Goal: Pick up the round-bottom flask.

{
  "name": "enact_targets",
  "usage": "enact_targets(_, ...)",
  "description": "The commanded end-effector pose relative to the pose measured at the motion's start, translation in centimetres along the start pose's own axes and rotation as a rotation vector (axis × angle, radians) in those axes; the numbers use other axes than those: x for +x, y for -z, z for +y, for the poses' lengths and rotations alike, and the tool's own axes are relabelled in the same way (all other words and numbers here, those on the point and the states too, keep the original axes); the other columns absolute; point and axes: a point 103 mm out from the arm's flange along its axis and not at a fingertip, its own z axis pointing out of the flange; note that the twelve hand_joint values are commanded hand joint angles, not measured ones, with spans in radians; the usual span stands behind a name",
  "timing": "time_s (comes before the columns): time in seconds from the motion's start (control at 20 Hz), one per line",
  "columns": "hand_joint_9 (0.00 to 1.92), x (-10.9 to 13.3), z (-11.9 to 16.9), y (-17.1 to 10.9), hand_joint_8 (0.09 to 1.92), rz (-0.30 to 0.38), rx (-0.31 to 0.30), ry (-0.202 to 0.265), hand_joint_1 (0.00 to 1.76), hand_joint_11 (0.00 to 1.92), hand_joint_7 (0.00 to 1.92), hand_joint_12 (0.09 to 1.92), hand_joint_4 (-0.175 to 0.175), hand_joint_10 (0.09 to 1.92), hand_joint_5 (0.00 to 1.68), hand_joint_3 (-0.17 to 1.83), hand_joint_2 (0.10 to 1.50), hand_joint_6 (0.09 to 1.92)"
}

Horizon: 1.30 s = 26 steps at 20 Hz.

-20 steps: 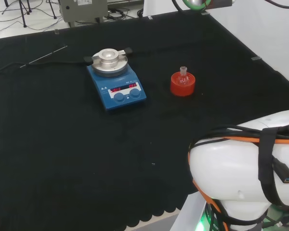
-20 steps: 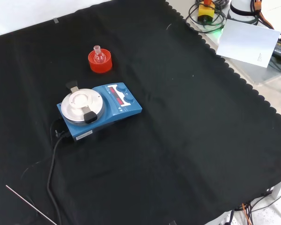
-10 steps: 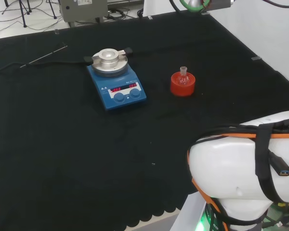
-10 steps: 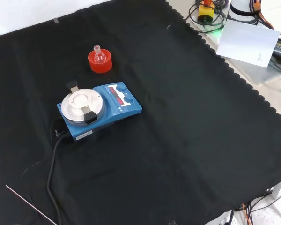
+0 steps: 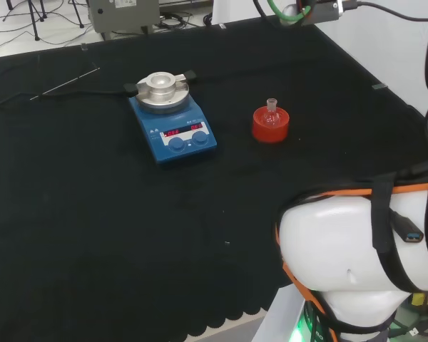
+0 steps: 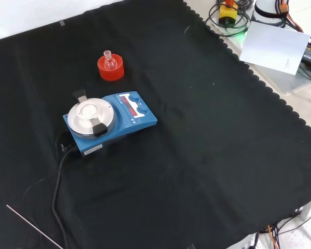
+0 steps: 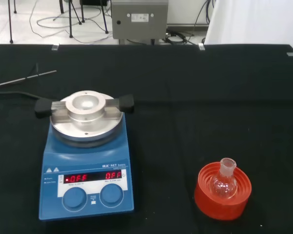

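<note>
A small clear round-bottom flask [image 5: 272,113] stands upright, neck up, in a red ribbed ring stand [image 5: 270,127] on the black cloth, right of the blue hotplate in the head view. In the front view the flask [image 6: 109,61] and its stand [image 6: 111,69] sit beyond the hotplate, toward the upper left. The wrist view has the flask [image 7: 223,181] in its stand [image 7: 222,195] at some distance, with bare cloth all round it.
A blue hotplate stirrer [image 5: 172,126] with a metal block on top [image 6: 90,113] stands near the stand; its black cable [image 6: 57,187] trails over the cloth. A thin metal rod [image 5: 64,83] lies far back. The arm's white link [image 5: 357,256] bulks at the head view's lower right.
The arm's white link in the head view has shifted slightly, and its straps and cables have moved. The flask, stand and hotplate are where they were.
</note>
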Motion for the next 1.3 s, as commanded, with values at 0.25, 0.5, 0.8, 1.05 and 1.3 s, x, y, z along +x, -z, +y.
enact_targets(0.25, 0.17, -2.4, 10.2, -7.0, 0.43, 0.027, 0.055, -0.076, 0.27, 0.0, 0.15, 0.99, -0.02, 0.59, 0.3, 0.23, 1.2, 0.09)
enact_targets(0.5, 0.17, -3.3, 13.2, -10.0, 0.44, 0.023, 0.085, -0.113, 0.3, 0.0, 0.15, 0.99, -0.023, 0.59, 0.31, 0.23, 1.2, 0.09)
enact_targets(0.8, 0.18, -4.8, 15.5, -13.4, 0.45, 0.024, 0.096, -0.145, 0.35, 0.0, 0.16, 1.01, -0.026, 0.59, 0.32, 0.22, 1.17, 0.09)
enact_targets(1.05, 0.18, -6.1, 16.9, -16.1, 0.46, 0.044, 0.121, -0.164, 0.39, 0.0, 0.16, 1.02, -0.03, 0.6, 0.33, 0.22, 1.15, 0.09)
enact_targets(1.3, 0.2, -7.2, 18.0, -18.8, 0.47, 0.051, 0.141, -0.169, 0.41, 0.0, 0.17, 1.03, -0.031, 0.6, 0.34, 0.22, 1.12, 0.09)
